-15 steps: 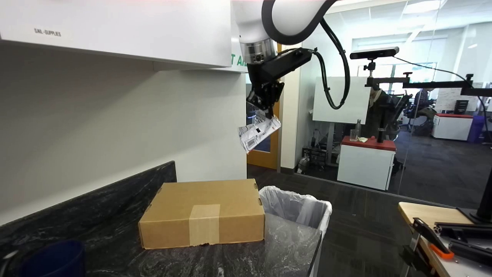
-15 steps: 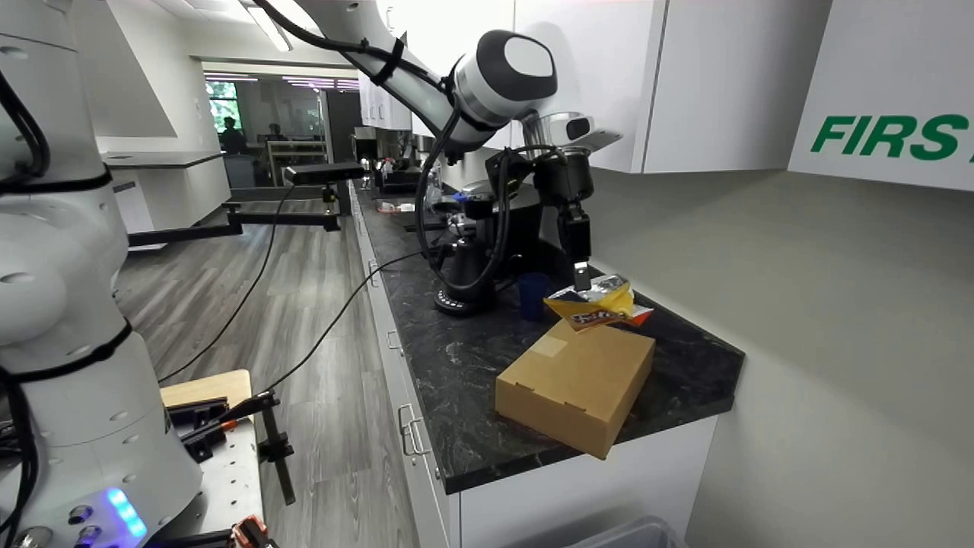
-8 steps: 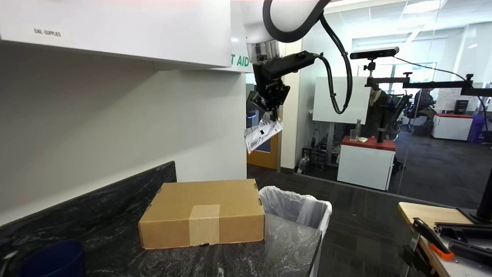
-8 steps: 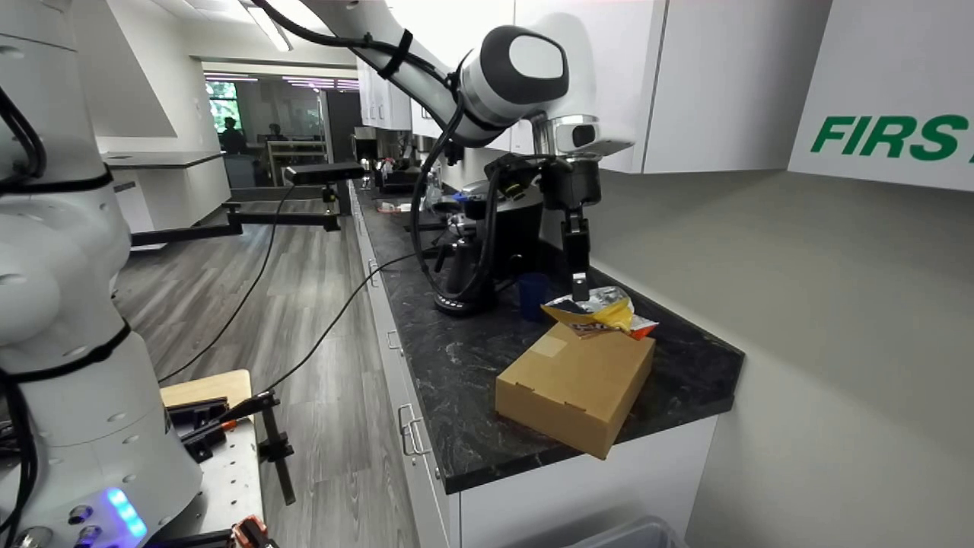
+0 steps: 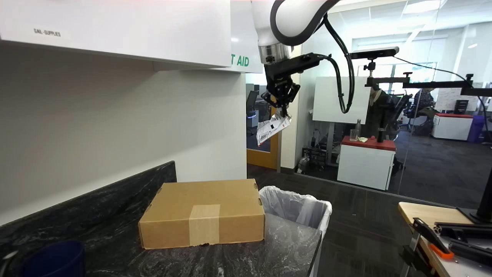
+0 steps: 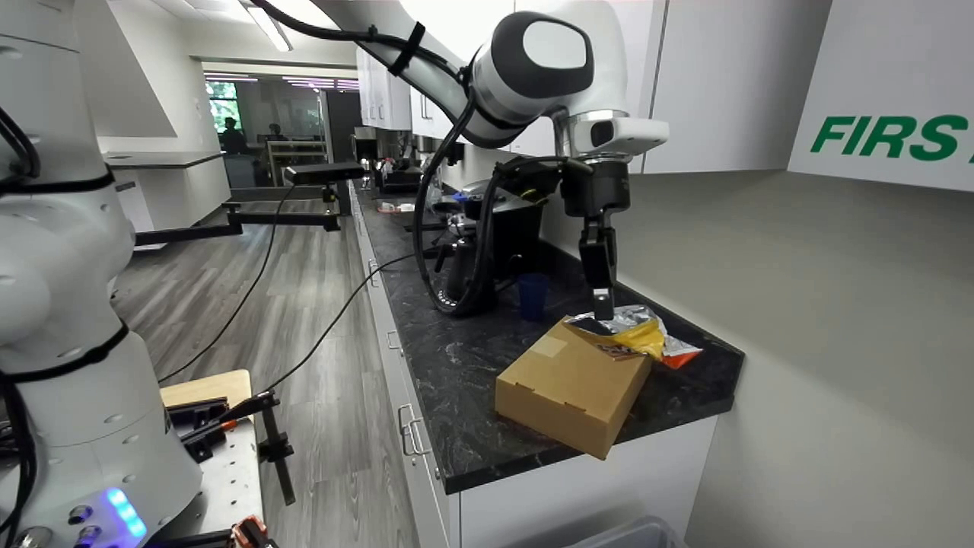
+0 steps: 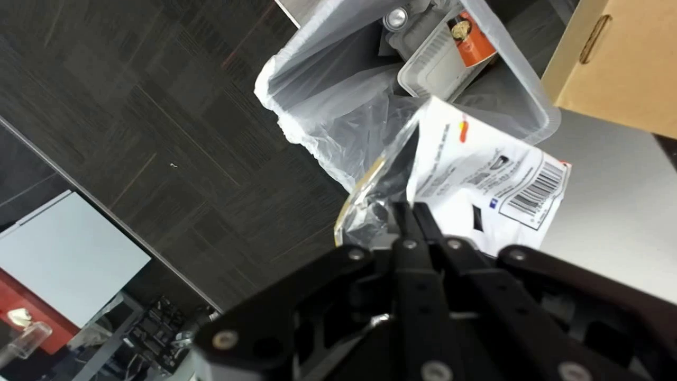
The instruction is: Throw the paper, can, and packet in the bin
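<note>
The packet (image 7: 486, 180), white with a barcode and a silvery inside, hangs from my gripper (image 7: 412, 207), whose fingers are closed on its edge. In both exterior views the packet (image 5: 272, 129) is held in the air; its yellow and orange front (image 6: 645, 337) faces an exterior view. The bin (image 7: 288, 123), lined with a whitish bag, appears past the packet in the wrist view, and the packet covers part of its near rim. A round silver top, the can (image 7: 395, 19), lies inside the bin. I cannot make out the paper.
A brown cardboard box (image 5: 203, 192) rests on the dark counter (image 5: 292, 234) beside the bin. Inside the bin are a clear tray (image 7: 431, 74) and an orange item (image 7: 472, 45). A blue cup (image 6: 533, 297) stands farther along the counter. White cabinets (image 5: 115, 30) hang above.
My gripper and the packet have shifted right in both exterior views, and down in one of them. The grip stays closed; box and bin have not moved.
</note>
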`<action>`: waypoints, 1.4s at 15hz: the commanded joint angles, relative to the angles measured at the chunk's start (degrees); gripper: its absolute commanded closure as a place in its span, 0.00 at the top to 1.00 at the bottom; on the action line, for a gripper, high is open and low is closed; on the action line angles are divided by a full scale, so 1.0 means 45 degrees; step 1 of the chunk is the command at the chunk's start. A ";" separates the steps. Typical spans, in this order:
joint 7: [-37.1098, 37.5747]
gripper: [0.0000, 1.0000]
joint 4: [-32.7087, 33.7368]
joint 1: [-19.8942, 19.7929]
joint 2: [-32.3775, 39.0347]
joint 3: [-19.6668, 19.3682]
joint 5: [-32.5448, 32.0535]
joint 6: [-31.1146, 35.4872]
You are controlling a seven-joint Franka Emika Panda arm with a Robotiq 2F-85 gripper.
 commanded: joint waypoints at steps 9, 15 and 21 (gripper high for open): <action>0.1259 0.01 -0.0054 -0.0960 0.0906 -0.0831 -0.0260 0.0999; 0.0487 0.01 -0.0022 -0.1324 0.2275 -0.1379 -0.0046 0.3141; -0.1236 0.01 0.0626 -0.1879 0.3427 -0.2121 0.0193 0.3851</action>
